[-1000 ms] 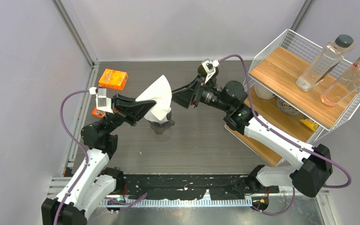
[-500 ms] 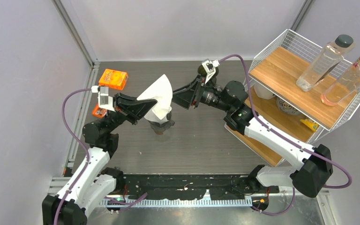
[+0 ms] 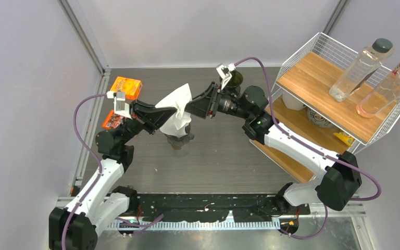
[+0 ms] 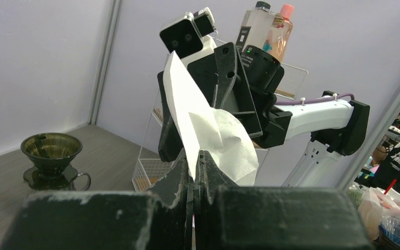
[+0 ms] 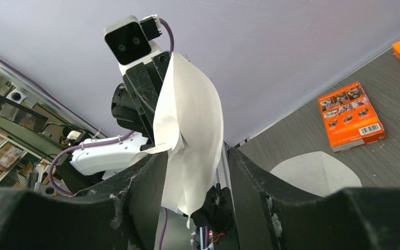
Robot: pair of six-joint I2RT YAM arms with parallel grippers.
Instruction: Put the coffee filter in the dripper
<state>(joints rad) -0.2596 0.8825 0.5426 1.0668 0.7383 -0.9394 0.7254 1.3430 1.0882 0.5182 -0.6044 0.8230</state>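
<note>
Coffee filter — white paper, matt, softly creased. Dripper: dark, glossy, translucent, glass-like. Table: dark wood-grain, matt. Rack of white-coated wire with smooth pale wood shelves. Right gripper — black matt plastic, edges scuffed rough.

**Desk, contents by position**
- Centre: coffee filter raised above the desk. Left gripper is on its left, fingers pinched on its lower edge. Right gripper is on its right, fingers apart, one either side of the sheet.
- Far edge: dripper, behind the right wrist.
- Far left corner: box.
- Left, nearer: second box, beside the left arm.
- Centre, below the raised filter: spare filters in a dark holder.
- Right: wire rack. Bottle and second bottle are side by side on its top shelf.
</note>
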